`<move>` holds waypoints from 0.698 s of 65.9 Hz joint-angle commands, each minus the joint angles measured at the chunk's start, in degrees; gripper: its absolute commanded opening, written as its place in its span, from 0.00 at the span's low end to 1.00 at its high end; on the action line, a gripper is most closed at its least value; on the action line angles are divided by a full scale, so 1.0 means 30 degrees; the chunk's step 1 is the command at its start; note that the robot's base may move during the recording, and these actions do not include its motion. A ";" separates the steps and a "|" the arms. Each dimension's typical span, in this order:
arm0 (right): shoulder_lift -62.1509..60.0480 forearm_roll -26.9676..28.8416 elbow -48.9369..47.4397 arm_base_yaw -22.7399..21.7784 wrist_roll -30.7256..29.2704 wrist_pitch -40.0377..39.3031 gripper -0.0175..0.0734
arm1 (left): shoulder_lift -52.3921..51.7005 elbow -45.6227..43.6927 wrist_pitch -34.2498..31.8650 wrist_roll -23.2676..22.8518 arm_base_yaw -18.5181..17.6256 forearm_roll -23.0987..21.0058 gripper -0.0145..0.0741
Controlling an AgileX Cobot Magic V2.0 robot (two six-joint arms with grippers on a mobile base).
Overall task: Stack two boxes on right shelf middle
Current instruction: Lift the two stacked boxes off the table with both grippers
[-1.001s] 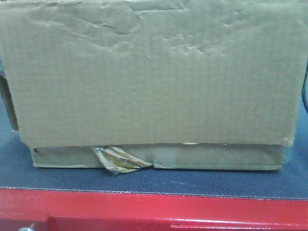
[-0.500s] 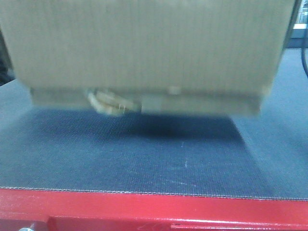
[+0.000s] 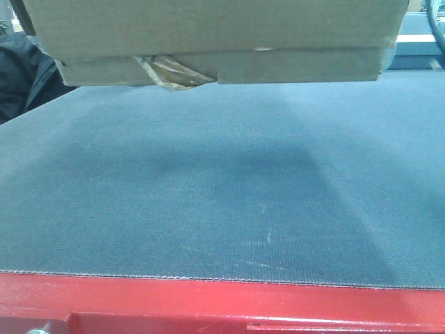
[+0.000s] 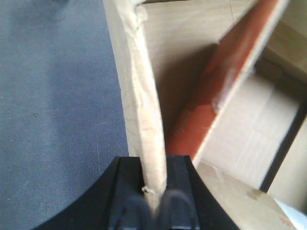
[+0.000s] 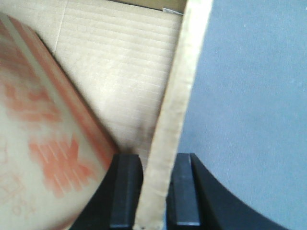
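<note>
A big box of brown cardboard fills the top edge of the front view: its front flap hangs down over its front, and the bottom part of the box shows below the flap. A crumpled piece of tan tape hangs out at the front of the bottom part, left of the middle. The box is in the air, apart from the tabletop, whose dark grey woven surface takes the whole middle of the frame. A soft shadow lies on it below the box. Along the bottom edge runs the red frame of the tabletop.

In the left wrist view the left pincer is at the bottom centre. Its two black fingers are narrow and press on both sides of a thin cardboard wall of the big box. The wall runs up the frame from the pincer. The grey tabletop is at the left of it, and at the right is the inside of the box, where an orange-printed flap leans slanted.

In the right wrist view the right pincer grips in the same manner: a box wall stands between its black fingers, with the inside of the box and an orange-printed sheet at the left and the tabletop at the right
</note>
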 commanded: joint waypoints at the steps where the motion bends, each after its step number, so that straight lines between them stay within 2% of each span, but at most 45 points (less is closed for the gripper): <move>1: -0.0358 0.0205 -0.0300 -0.0054 -0.0105 -0.0731 0.02 | -0.0212 -0.0205 -0.0492 -0.0008 -0.0007 -0.0459 0.04; 46: -0.0358 0.0205 -0.0300 -0.0054 -0.0105 -0.0731 0.02 | -0.0212 -0.0205 -0.0690 -0.0008 -0.0007 -0.0459 0.04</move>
